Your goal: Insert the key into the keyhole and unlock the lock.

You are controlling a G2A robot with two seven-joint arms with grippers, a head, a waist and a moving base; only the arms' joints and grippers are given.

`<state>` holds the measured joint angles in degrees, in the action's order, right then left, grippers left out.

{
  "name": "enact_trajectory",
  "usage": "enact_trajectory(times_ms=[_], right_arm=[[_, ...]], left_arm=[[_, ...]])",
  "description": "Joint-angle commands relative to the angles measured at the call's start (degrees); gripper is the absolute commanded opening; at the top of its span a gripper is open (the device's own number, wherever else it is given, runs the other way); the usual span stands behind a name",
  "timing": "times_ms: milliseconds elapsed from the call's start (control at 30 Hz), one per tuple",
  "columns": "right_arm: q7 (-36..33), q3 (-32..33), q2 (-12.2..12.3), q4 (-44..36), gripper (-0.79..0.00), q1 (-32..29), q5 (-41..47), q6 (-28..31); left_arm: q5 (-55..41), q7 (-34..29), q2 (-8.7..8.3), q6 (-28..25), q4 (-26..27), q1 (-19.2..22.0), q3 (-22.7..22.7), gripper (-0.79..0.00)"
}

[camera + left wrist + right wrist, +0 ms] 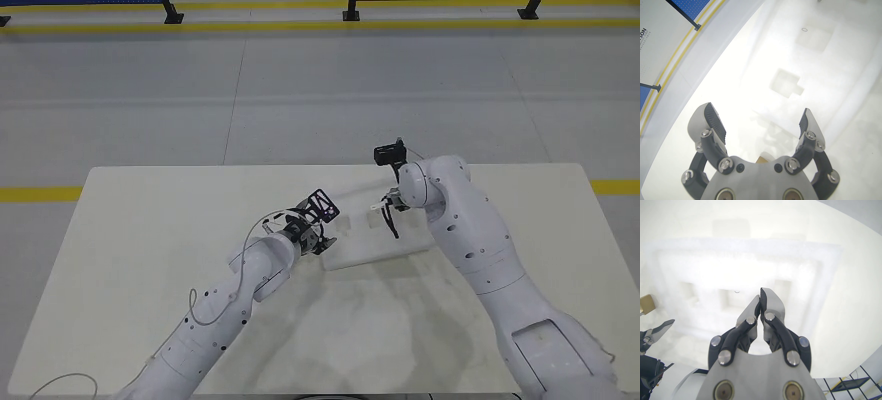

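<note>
**Two arms over the tray, lock on the left arm's side**

Two arms meet above a white foam tray in the middle of the tabletop. The left arm hangs over the tray's left end, its jaws wide apart with nothing between them. The right arm hangs over the tray's right part, its jaws pressed together, and I can see nothing gripped in them.

The brass lock sits just beside the left arm's jaws, close under its wrist and well apart from the right arm's, so the left arm is plainly the nearer. I cannot tell which way its keyhole faces.

The key itself I cannot make out. A thin small ring lies at the corner of a recess in the tray, nearer the right arm's jaws, and may belong to it. By my reckoning, the left arm would steady the lock and the right would fetch the key.
</note>
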<state>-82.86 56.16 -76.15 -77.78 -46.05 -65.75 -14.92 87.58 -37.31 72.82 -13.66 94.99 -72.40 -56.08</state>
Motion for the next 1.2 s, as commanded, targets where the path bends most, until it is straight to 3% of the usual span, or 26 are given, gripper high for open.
enact_trajectory(times_ms=[0,767,1167], right_arm=[[0.1,0.4,-0.1,-0.3,-0.785,0.1,0.6,-0.2],[1.1,4.5,0.1,-1.7,-0.785,-2.0,3.4,-2.2],[6.6,8.3,0.5,-0.6,-0.785,-5.7,8.5,-0.4]], left_arm=[[0.0,0.0,0.02,0.1,0.0,-0.1,-0.1,0.0],[-0.7,1.4,0.34,0.1,0.3,-0.1,-0.7,0.0],[-2.7,2.0,0.68,-0.2,-1.6,1.4,-1.3,0.0]])
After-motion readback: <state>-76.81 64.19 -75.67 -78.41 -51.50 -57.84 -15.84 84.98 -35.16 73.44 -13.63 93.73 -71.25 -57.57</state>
